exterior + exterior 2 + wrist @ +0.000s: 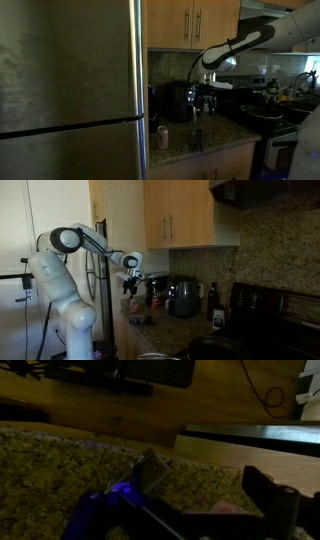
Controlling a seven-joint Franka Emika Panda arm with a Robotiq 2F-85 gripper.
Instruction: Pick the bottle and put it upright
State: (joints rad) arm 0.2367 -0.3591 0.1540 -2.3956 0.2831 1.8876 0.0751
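A small light drink can with a reddish band [163, 137] is on the granite counter next to the fridge; whether it stands or lies is hard to tell. In an exterior view it may be the small item [140, 320] low on the counter. My gripper [205, 102] hangs above the counter in front of the coffee maker, apart from the can, and also shows in an exterior view [131, 280]. In the dark wrist view the gripper [205, 505] looks open, with a pale pinkish object [226, 508] low between the fingers. Nothing is held.
A large steel fridge [70, 90] fills one side. A dark coffee maker [178, 100] [183, 297] stands at the back of the counter. A dark bottle [212, 298] stands by the stove [285, 140]. A grey box-like object [152, 472] lies on the granite. Wood cabinets [190, 215] hang overhead.
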